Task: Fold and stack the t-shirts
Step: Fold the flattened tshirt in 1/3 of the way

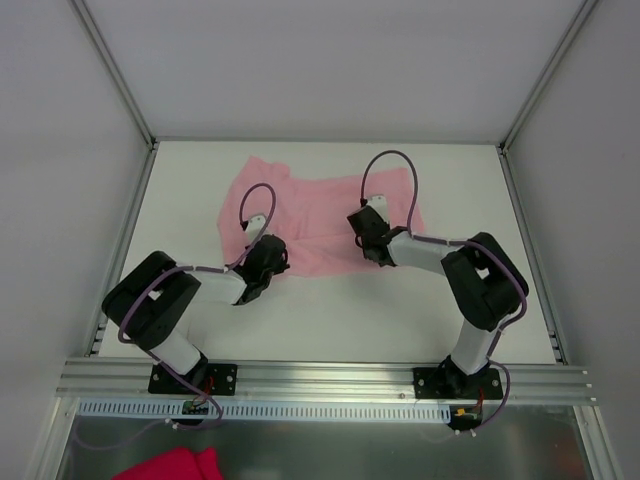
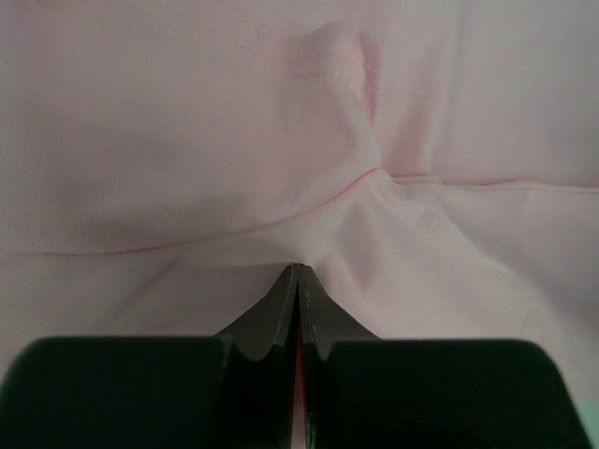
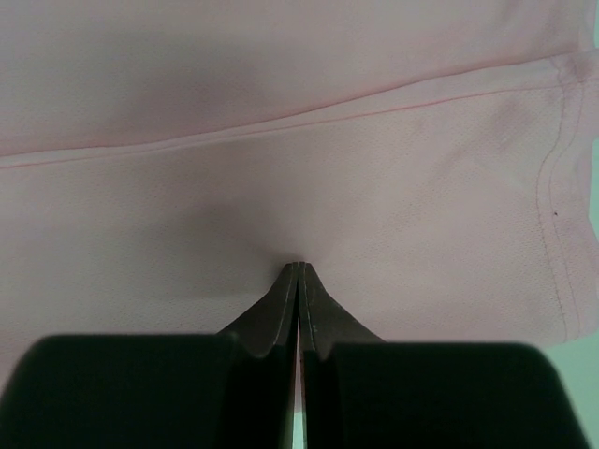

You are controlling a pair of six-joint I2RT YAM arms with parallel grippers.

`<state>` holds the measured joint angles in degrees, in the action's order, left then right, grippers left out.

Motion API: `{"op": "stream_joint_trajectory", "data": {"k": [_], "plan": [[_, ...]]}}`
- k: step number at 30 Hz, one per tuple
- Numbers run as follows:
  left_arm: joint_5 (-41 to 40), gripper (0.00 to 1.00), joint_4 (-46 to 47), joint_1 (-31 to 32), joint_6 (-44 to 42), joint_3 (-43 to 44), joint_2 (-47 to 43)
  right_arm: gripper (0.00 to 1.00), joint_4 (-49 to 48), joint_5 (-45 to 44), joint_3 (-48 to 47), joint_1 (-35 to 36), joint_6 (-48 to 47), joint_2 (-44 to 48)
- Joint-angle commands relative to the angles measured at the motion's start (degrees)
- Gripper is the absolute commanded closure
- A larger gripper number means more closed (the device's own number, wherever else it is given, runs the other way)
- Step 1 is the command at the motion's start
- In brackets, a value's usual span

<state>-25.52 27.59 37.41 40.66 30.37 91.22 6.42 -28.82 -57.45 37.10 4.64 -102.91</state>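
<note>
T-shirt near edge pinched — left gripper, right gripper.

One t-shirt lies on tabletop, far half, roughly centred left to right. Left claw sits at t-shirt's near-left edge, right claw on its near-right part, well apart from each other; each pinches t-shirt fabric at the tips. Rail runs along tabletop's near edge. Loose cloth lies before rail, left side, off tabletop.
</note>
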Motion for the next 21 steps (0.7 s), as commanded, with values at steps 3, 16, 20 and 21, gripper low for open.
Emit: {"op": "stream_joint_trajectory", "data": {"k": [3, 16, 20, 21], "plan": [[-2.2, 1.00, -11.5, 3.3, 3.8, -4.8, -0.5, 0.99, 1.1, -0.8, 5.3, 4.8, 3.7, 0.8], [-15.5, 1.00, -42.2, 15.9, 24.2, -9.8, -21.5, 0.99, 6.9, -9.2, 9.8, 12.0, 12.6, 3.9], [-16.2, 1.00, -43.9, 16.9, 26.6, -9.9, -21.3, 0.99, 10.6, -13.4, 10.8, 14.8, 17.8, 4.6], [-16.2, 1.00, -45.2, 16.9, 27.4, -9.5, -21.1, 0.99, 11.9, -14.4, 10.9, 16.1, 19.2, 4.7]]}}
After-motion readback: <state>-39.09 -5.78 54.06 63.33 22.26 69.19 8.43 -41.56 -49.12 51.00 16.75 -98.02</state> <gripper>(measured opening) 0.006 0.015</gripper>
